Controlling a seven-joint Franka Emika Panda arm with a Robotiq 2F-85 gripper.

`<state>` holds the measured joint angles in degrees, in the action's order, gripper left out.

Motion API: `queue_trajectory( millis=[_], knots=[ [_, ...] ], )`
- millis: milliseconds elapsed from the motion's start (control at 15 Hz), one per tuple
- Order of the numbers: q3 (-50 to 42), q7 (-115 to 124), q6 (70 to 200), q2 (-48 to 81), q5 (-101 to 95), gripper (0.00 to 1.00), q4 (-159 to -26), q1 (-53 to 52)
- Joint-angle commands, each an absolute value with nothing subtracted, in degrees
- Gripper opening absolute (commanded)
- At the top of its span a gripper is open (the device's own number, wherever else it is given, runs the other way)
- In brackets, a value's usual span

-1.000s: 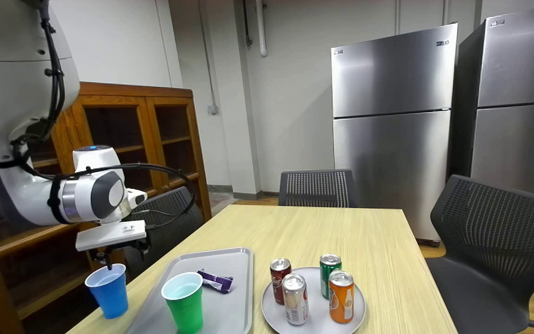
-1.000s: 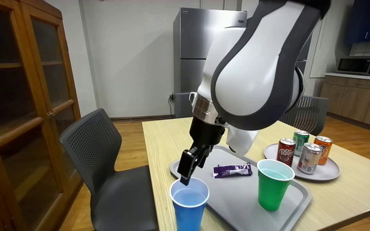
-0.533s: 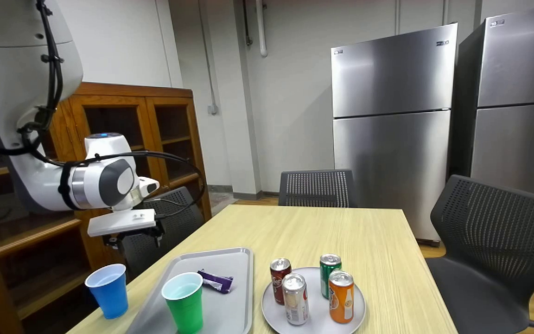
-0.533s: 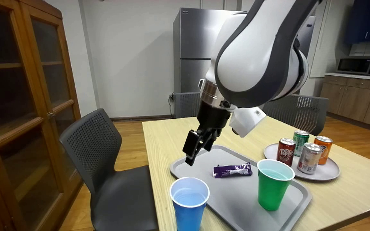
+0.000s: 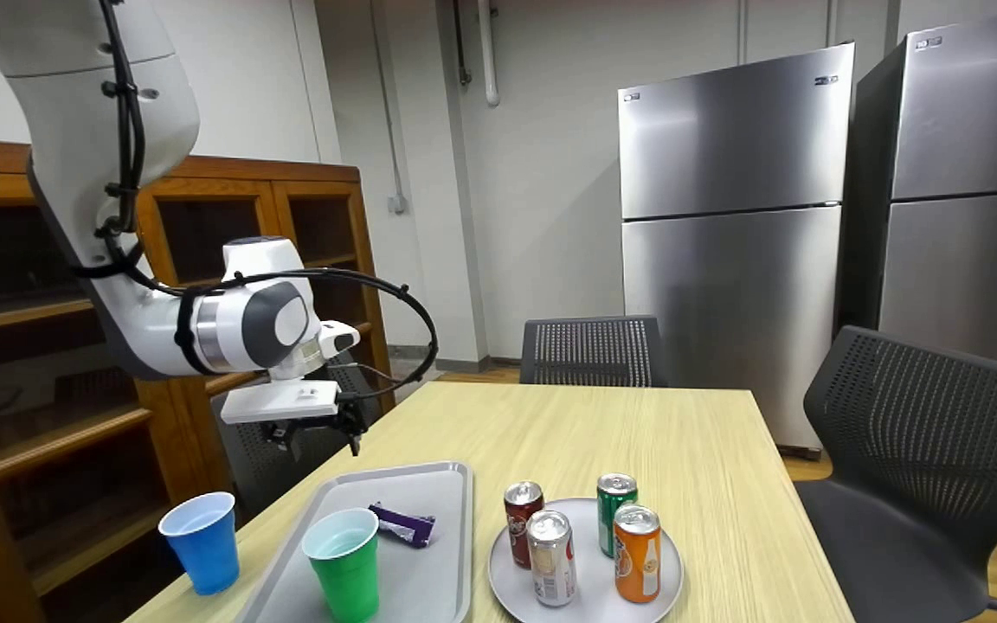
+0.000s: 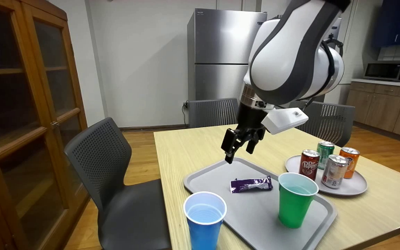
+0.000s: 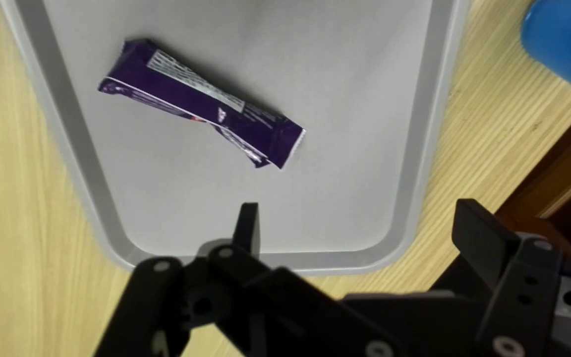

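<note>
Hand (image 7: 358,210): spread wide, empty, above one end of the grey tray (image 7: 345,74).
Purple-wrapped bar (image 7: 199,101): on tray, lower than hand, apart from it; up-left of the jaws' gap in wrist view.
Green cup (image 6: 295,205): same tray, upright.

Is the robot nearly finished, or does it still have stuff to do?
Looks done, maybe: the blue cup stands upright on the table, with nothing gripping it; the green cup stands on the tray.
In hand: nothing; the open gripper hangs in the air near the tray's end.
Perhaps left: the purple packet lies on the tray, ungripped, and might need picking up, but I can't be sure.
</note>
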<state>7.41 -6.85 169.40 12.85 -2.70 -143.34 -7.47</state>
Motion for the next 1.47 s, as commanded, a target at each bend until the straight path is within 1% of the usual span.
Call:
queue_trajectory(
  millis=[0,333,733,1400],
  knots=[
    [2.5,1.0,165.9,13.9,-6.3,1.0,-141.0,-9.7],
    [1.3,2.9,164.7,17.4,-6.0,1.0,-138.6,-9.3],
    [2.0,1.8,164.5,21.1,-4.2,1.0,-136.3,-8.1],
    [-5.5,10.8,164.2,25.8,-7.6,1.0,-131.9,-16.0]
  ],
)
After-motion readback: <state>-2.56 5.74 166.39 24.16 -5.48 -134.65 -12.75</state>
